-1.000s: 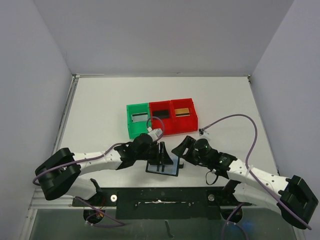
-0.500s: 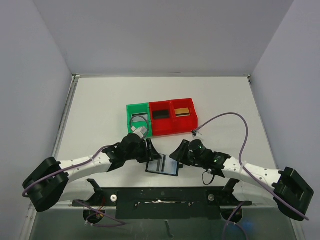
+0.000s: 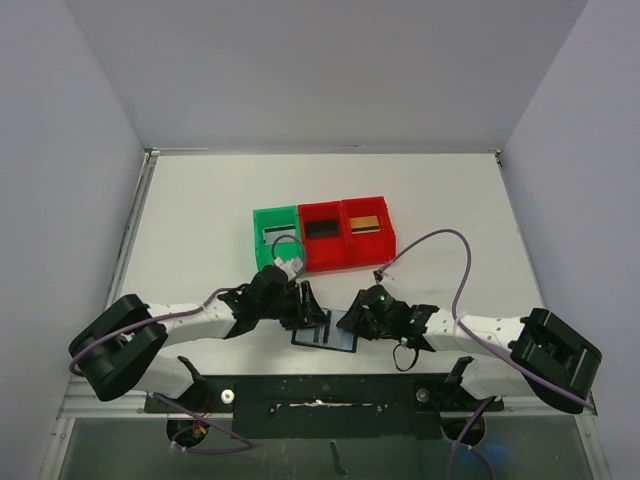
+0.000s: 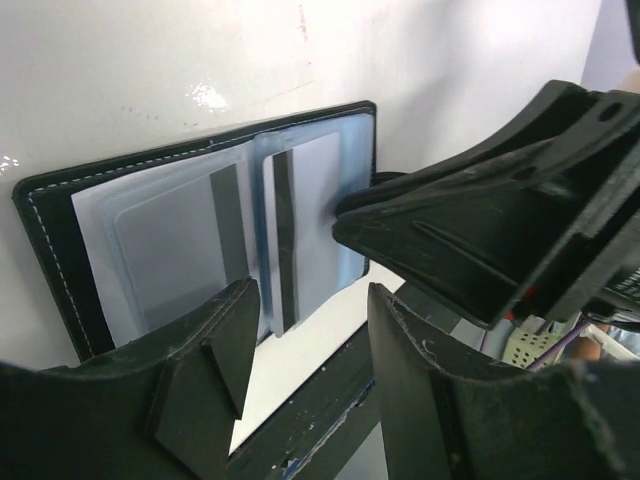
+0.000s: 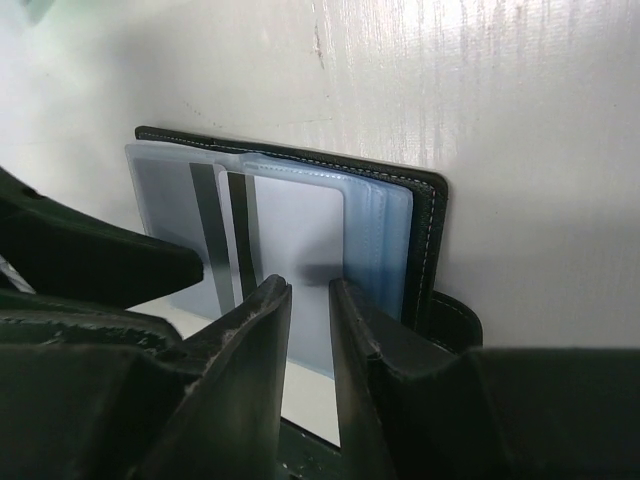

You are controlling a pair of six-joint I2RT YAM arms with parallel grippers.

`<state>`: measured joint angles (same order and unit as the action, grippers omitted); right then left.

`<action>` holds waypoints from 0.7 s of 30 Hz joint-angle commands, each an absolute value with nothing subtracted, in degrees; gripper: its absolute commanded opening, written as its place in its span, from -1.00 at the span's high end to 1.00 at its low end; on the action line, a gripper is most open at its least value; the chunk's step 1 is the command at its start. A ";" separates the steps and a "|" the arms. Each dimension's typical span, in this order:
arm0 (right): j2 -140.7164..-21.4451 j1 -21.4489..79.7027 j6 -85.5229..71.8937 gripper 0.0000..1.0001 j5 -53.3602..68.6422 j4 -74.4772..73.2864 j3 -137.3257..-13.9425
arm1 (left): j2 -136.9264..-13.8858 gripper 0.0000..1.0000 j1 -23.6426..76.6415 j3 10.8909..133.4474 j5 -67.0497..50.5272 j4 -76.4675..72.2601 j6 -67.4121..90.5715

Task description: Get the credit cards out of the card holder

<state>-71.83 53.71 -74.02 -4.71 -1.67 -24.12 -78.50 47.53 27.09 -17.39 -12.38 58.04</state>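
Black with pale stitching along its rim, the card holder lies opened flat at the lower centre of the overhead view, on the white table just above its near edge. Its glossy grey-blue pockets face up. They show a silvery-grey card with a dark stripe on one page, and a second striped card on the facing page. My right claw is over the middle of the page with the first card. Its jaws are drawn in to a slim slit, and I cannot tell whether they pinch the clear sleeve or only hang above it. My left claw is at the holder's other side with its jaws about half apart and nothing clamped between them. In the left claw's camera the right claw's dark tip comes in from the right of the frame onto the far page. Further up the overhead view is a row of bins, well apart from the holder. The green bin has a pale card in it. Of the two red bins, one holds a black card and the other a gold card.
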 commanded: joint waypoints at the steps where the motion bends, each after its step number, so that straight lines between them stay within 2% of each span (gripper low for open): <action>1: -71.94 53.18 -75.92 0.50 -5.71 -3.12 -20.36 | -81.03 0.09 47.53 28.09 -19.53 -17.34 57.69; 7: -71.42 52.78 -77.00 0.49 -5.36 -2.13 -18.72 | -84.16 0.17 47.79 27.11 -20.11 -19.65 58.04; 16: -70.60 52.53 -77.61 0.49 -4.88 -0.53 -17.28 | -84.55 0.50 47.90 25.67 -20.31 -22.97 60.27; 21: -70.90 52.40 -77.43 0.49 -4.45 0.50 -16.99 | -86.01 0.62 47.88 24.94 -22.29 -26.95 62.03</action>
<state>-69.97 52.80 -78.46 -3.81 5.26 -19.22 -85.01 47.64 24.88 -19.92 -20.05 60.38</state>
